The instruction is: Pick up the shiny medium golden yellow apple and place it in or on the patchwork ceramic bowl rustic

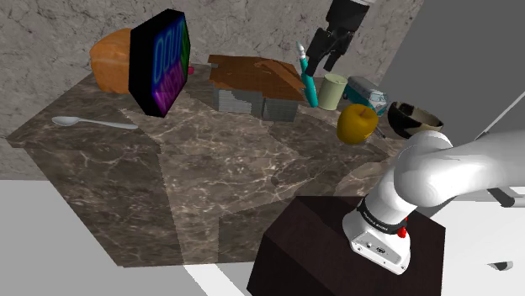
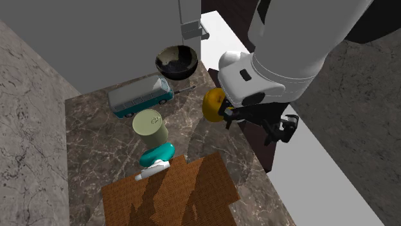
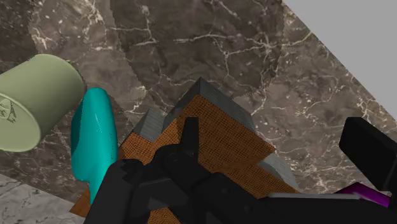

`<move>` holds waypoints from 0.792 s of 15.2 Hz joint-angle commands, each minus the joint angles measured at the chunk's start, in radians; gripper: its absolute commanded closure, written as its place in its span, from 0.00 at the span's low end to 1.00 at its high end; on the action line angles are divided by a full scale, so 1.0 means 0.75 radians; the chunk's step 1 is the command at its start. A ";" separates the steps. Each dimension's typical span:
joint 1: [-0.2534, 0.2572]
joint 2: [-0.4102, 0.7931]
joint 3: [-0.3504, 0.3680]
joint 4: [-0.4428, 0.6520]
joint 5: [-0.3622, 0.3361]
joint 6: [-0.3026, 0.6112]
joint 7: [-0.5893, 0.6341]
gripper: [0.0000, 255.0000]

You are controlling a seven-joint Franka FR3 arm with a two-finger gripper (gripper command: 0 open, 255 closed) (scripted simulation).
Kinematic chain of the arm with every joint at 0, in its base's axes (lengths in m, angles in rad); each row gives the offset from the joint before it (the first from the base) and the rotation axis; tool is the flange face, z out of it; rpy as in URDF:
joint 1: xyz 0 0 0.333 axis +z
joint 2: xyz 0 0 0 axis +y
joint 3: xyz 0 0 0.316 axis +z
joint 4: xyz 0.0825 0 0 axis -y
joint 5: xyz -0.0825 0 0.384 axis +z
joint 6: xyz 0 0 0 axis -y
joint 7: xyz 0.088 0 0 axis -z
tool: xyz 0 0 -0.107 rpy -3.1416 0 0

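1. Shoulder view, starting from its left: the teal bottle (image 1: 310, 84) is leaning beside the pale green can (image 1: 331, 91). The hand (image 1: 326, 60) is hanging high above that pair, well clear of the worktop (image 1: 168, 168).
2. You are getting a clear look at the hand, so you can tell that it is open. It is not carrying the apple.
3. Moving right, the teal toy van (image 1: 366, 91) is standing behind the golden yellow apple (image 1: 357, 124). The apple is sitting on the worktop, on the stand's side of the van.
4. Further right, the dark bowl (image 1: 412, 118) is resting near the apple. There seems to be a small gap between them.
5. The coming move is turning on this: the apple is lying down and toward the shoulder view's right from the hand, well apart from it. You are probably needing a sideways shift and then a descent.
6. The apple is looking round, with no long axis to line up on. Its dimple is facing upward, so a grip from above is likely suiting it.
7. In the wrist view the camera is looking down on a brown woven block (image 3: 216, 140), not the apple, so the aim is probably still needing correction.
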 commanded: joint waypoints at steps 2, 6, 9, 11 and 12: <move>-0.017 -0.042 0.001 -0.032 -0.020 -0.015 0.016 0.00; -0.083 -0.215 0.006 -0.151 -0.098 -0.090 0.074 0.00; -0.132 -0.351 0.009 -0.229 -0.157 -0.162 0.110 0.00; -0.164 -0.443 0.011 -0.276 -0.196 -0.217 0.131 0.00; -0.179 -0.490 0.013 -0.297 -0.216 -0.247 0.140 0.00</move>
